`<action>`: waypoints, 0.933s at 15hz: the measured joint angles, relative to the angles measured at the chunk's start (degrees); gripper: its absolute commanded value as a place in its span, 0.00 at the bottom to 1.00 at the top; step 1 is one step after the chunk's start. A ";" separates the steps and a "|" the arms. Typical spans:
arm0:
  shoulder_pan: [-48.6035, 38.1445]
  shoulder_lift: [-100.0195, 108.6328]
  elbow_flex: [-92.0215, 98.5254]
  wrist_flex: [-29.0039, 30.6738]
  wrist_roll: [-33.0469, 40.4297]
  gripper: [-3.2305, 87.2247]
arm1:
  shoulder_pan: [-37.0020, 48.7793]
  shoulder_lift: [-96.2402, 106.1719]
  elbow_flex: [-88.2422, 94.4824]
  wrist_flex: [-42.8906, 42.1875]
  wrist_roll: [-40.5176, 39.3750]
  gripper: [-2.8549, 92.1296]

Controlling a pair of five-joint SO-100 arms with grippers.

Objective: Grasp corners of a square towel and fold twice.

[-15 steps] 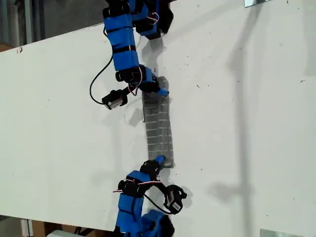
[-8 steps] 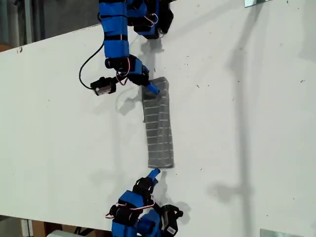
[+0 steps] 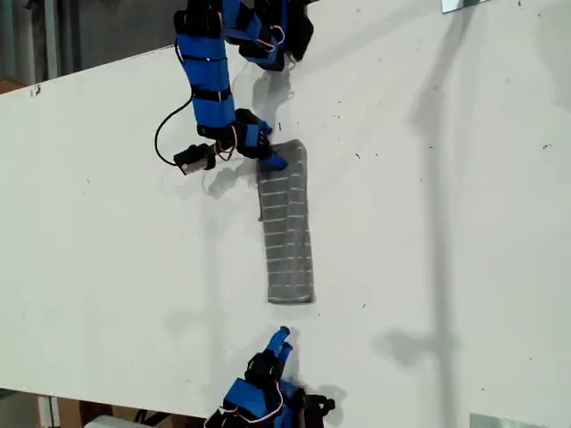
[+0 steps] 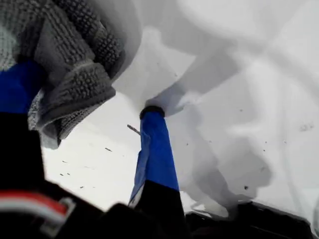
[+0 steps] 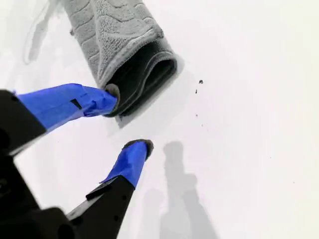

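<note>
Diffs vs earlier frames:
- My second claw [image 3: 282, 336] has been pulled back toward the exterior view's bottom edge. 1 s ago it sat at the towel's near end, 0.5 s ago just off it. Now a clear strip of bare desk [image 3: 428, 223] is seen between them.
- My first claw [image 3: 272, 160] has been kept at the far end of the towel [image 3: 287, 232], at the corner on the exterior view's left. 1 s ago it was further in over the cloth.
- Towel shape and spot are unchanged: a long narrow folded strip, lying flat, running from the exterior view's top toward its bottom, about mid-desk.

Claw states:
- First claw [image 4: 94, 99]: released, jaws spread wide. The towel [image 4: 75, 74] is under one finger. The other finger [image 4: 154, 144] is planted tip-down on bare desk, clear of the cloth. Nothing is pinched between them.
- Second claw [image 5: 127, 119]: released, nothing between the jaws. In its wrist view the layered end of the towel [image 5: 124, 40] is seen just past the fingertips. One tip looks to overlap the fold edge, but the exterior view shows them apart.

Counts: 1 towel, 1 desk, 2 arms, 2 claws w/ 2 fingers each. The end by the second claw is seen as stacked layers; the exact no. can't be told.
</note>
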State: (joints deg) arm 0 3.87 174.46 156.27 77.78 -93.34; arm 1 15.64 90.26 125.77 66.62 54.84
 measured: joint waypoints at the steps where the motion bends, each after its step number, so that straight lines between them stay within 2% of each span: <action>1: 0.88 5.27 2.37 1.32 -1.32 0.21 | -0.70 -0.18 -0.53 -0.35 0.97 0.06; 2: 1.49 10.28 4.22 2.55 -1.67 0.21 | -2.02 0.97 1.14 -0.44 3.25 0.03; 5: 1.85 20.48 10.37 4.13 -2.02 0.21 | -1.93 11.07 11.43 0.09 9.67 0.03; 8: 1.85 23.73 12.39 4.66 -2.02 0.21 | -4.22 25.66 19.69 6.24 18.81 0.03; 9: 1.85 23.82 12.83 4.57 -1.93 0.21 | -6.94 31.46 20.30 8.79 21.88 0.03; 13: 0.26 23.82 18.37 1.49 0.70 0.21 | -30.23 53.35 20.13 17.49 44.12 0.03; 14: -1.23 23.82 19.95 0.88 0.88 0.21 | -31.03 57.13 19.07 20.21 45.35 0.03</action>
State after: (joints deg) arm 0 2.64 198.28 176.22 78.66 -92.46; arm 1 -15.38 147.39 144.84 86.84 100.20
